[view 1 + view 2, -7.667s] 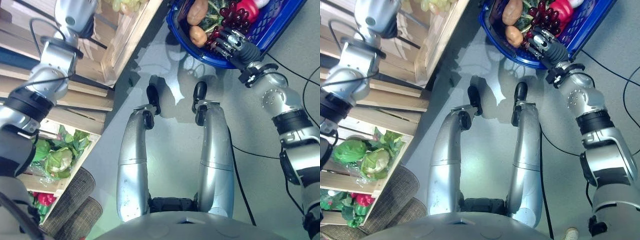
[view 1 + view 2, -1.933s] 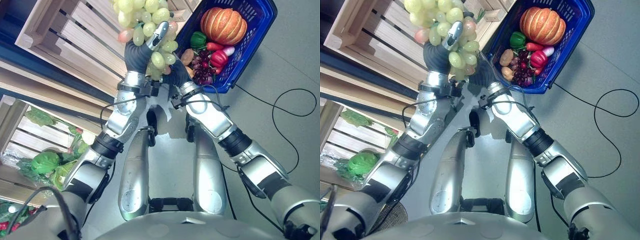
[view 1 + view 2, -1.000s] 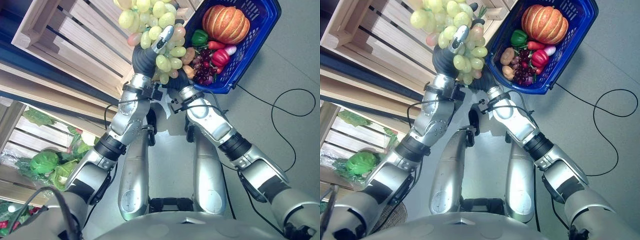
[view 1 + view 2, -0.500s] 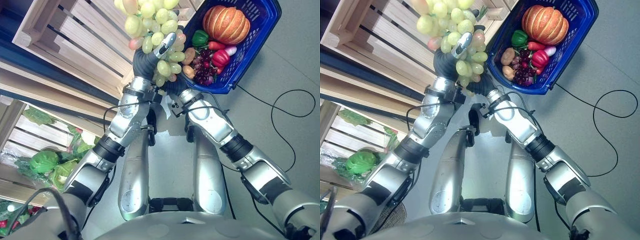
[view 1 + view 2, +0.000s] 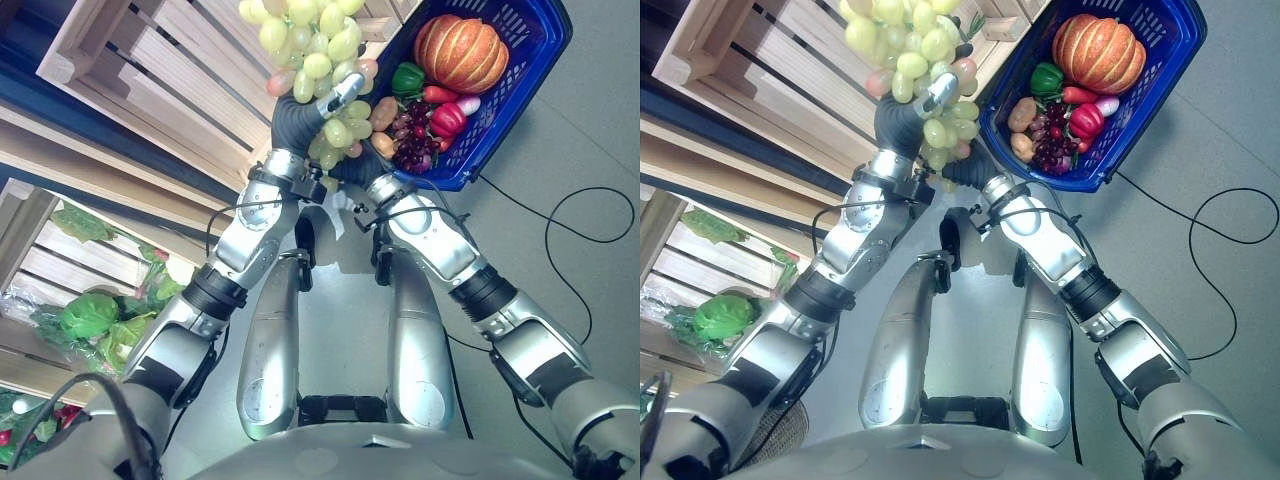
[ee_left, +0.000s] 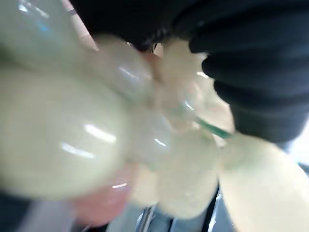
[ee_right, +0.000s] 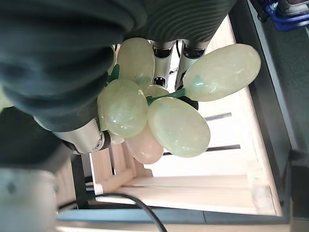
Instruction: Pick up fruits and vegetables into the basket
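grapes [image 5: 318, 60]: big green bunch w/ a few pink ones, held up off the floor, far centre, in front of wooden crate [image 5: 150, 75], just left of basket.
left hand [image 5: 300, 118]: under/behind bunch, fingers curled round it, one silver finger [image 5: 341, 92] across the front.
right hand [image 5: 352, 163]: tucked under bunch's low side; fingers hidden by grapes, can't tell grip.
basket [image 5: 535, 75]: blue, far right on floor; pumpkin [image 5: 462, 53], green pepper [image 5: 406, 76], red peppers [image 5: 444, 116], potatoes [image 5: 383, 112], dark grapes [image 5: 408, 135] inside, near corner already crowded.
risk: bunch loose & wide, prob. may snag on basket rim, or single grapes slip out if grip eases before it's over the basket.
other: crates w/ lettuce [image 5: 88, 315] near left.
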